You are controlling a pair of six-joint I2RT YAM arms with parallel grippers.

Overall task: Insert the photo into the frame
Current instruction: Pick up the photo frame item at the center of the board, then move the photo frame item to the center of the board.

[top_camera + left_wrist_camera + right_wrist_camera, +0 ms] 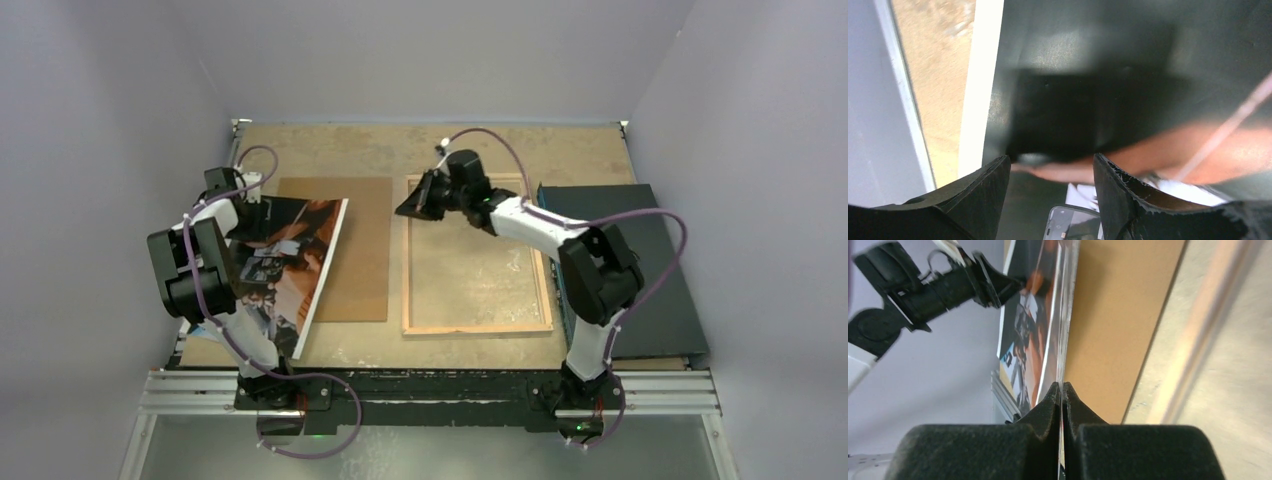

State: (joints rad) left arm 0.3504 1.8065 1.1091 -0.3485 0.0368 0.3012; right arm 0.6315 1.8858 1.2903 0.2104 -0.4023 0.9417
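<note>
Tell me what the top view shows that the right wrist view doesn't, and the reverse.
Only the top view: the whole frame, open, with the table showing through, and the dark mat to its right. Only the right wrist view: the right fingers pressed shut on a thin clear sheet, seen edge-on; from above that sheet cannot be made out. Both: the photo tilted up on the left, the brown board beside it, and the left fingers at the photo's edge.

The dark, orange-patched photo [285,262] tilts up on the left, the light-wood frame [478,328] lies flat to its right.
</note>
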